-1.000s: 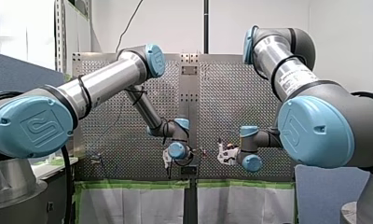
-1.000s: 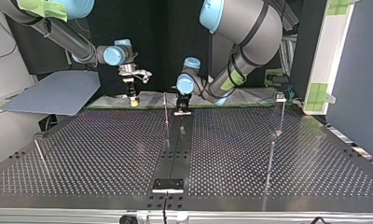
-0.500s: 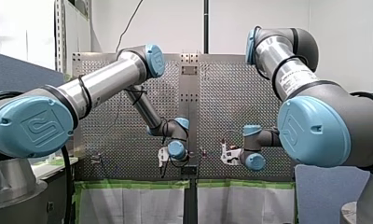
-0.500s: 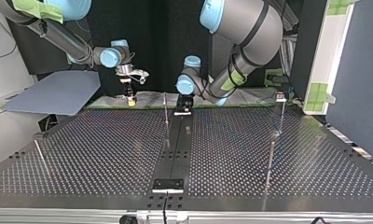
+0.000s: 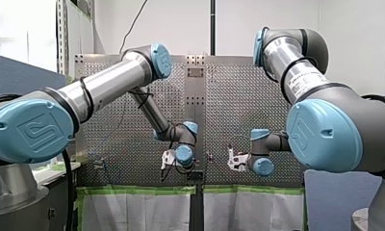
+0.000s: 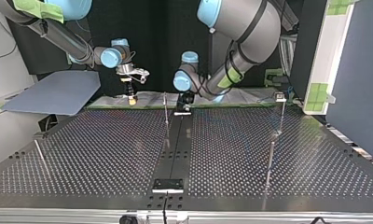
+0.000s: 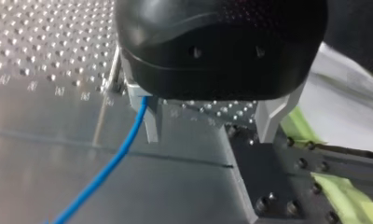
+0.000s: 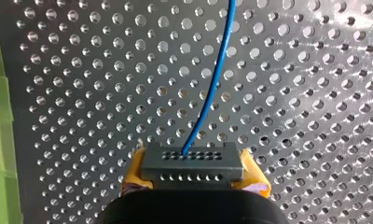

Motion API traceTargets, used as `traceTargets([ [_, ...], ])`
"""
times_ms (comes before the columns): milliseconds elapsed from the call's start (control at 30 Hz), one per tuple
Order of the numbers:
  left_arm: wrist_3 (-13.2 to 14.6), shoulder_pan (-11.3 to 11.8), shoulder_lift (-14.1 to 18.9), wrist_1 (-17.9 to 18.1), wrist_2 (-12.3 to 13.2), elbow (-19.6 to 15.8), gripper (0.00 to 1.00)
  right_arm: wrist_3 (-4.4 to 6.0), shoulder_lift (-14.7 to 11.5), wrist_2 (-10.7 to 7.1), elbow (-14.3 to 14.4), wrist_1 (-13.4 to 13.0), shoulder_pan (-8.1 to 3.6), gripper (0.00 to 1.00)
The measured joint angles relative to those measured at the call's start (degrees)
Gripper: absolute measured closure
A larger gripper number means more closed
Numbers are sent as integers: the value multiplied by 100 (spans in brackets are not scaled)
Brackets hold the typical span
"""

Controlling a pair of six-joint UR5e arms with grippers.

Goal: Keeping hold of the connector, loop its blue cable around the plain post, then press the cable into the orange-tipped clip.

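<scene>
The connector is gripped by the right pincer at the top view's left; the left pincer is open by the cable. Looping is pending: the cable must be led round, presumably, the middle post.

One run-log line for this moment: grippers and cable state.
right gripper: shut on connector | blue cable: leads ahead from connector over perforated table | left gripper: open, cable beside one finger

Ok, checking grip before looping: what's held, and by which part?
My right gripper clamps the connector by its two sides, between yellow pads; the cable leaves its front. My left gripper is open, nothing between its fingers; the cable passes beside one.
</scene>
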Motion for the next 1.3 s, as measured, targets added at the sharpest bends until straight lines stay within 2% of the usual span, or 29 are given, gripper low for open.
traceTargets([
  [133,155,-65,198,190,82,-214,2,17,0,4,1,2,7,100],
  [333,128,-150,539,530,377,-558,2,24,1,5,1,3,23,100],
  [467,127,-221,736,718,468,-756,2,22,3,5,1,26,34,100],
  [567,121,-299,888,756,487,-908,2,18,3,5,1,46,36,100],
  [733,124,-442,1130,620,486,-1186,2,22,3,5,1,52,38,100],
  [967,107,-637,1192,519,533,-1558,2,26,1,5,0,38,36,100],
  [1300,42,-783,1195,735,639,-2152,2,52,1,-10,0,29,37,100],
])
